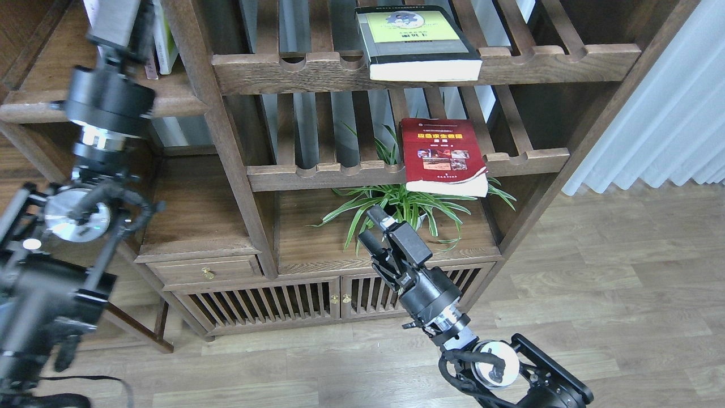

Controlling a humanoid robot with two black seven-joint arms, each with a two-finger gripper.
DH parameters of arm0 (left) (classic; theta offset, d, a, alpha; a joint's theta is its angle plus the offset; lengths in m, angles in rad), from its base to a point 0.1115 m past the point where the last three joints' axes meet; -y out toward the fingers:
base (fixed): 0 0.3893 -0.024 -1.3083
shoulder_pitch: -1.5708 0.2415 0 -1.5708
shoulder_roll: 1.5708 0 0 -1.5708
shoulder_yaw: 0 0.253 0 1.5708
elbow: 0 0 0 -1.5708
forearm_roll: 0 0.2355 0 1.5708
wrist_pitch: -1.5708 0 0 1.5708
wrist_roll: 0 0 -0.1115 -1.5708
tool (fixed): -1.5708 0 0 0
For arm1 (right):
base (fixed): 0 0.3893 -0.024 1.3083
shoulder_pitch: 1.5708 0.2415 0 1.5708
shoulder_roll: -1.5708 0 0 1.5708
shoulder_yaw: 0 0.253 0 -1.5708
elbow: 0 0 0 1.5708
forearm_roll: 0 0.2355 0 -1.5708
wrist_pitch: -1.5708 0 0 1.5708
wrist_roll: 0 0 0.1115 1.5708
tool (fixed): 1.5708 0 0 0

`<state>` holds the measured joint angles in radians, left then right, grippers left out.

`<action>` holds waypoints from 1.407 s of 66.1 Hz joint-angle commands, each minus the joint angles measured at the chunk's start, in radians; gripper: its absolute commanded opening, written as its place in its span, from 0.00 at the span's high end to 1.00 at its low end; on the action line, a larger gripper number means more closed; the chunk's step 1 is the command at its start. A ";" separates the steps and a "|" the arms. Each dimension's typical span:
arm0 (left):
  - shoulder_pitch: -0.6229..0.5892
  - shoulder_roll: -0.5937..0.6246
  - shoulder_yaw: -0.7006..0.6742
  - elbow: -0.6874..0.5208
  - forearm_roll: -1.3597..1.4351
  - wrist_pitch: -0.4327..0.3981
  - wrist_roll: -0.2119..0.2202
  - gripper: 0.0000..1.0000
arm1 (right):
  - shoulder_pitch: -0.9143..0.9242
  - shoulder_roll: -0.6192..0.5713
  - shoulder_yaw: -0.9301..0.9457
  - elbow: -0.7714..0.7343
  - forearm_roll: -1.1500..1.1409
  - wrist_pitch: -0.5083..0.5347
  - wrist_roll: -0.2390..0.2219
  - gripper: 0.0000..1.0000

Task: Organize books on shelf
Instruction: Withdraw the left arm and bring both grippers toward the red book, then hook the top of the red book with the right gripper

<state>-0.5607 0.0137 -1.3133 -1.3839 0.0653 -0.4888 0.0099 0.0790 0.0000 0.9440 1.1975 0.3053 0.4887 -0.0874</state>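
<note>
The thick black book with a yellow-green panel (416, 42) lies flat on the upper slatted rack. The red paperback (444, 156) lies flat on the middle slatted rack and overhangs its front rail. The pale lavender book (89, 7) stands on the dark-brown plank shelf (175, 105) at the top left, mostly hidden behind my left gripper (122, 20). That gripper is blurred and seen from behind, so I cannot tell how its fingers stand. My right gripper (374, 226) is open and empty, low in front of the plant, well below the red book.
Two thin books, one brownish (150, 71) and one white-green (165, 45), stand right of the left gripper. A spider plant in a white pot (405, 207) sits on the lower shelf. A curtain (668, 113) hangs at the right, above wood floor.
</note>
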 commanded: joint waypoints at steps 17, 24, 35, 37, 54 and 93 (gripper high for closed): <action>0.255 -0.014 0.160 0.002 0.004 0.000 0.019 0.45 | -0.002 0.000 0.030 -0.003 0.000 0.000 0.000 0.02; 0.295 -0.014 0.181 0.003 0.005 0.000 0.019 0.44 | -0.021 0.000 0.048 -0.010 0.000 0.000 0.000 0.02; 0.358 -0.014 0.203 0.011 0.007 0.000 0.019 0.40 | -0.022 0.000 0.094 -0.012 0.002 0.000 0.000 0.02; 0.370 -0.014 0.207 0.014 0.007 0.000 0.019 0.39 | -0.022 0.000 0.102 -0.013 0.002 0.000 0.000 0.02; 0.403 -0.014 0.209 0.048 0.004 0.000 0.016 0.28 | -0.013 0.000 0.190 -0.039 0.035 0.000 0.000 0.02; 0.423 -0.014 0.227 0.094 0.008 0.000 0.004 0.01 | 0.130 0.000 0.295 -0.199 0.061 -0.272 0.066 0.02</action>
<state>-0.1392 0.0000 -1.0991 -1.2909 0.0730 -0.4887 0.0152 0.1793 0.0001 1.2401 1.0317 0.3665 0.2669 -0.0563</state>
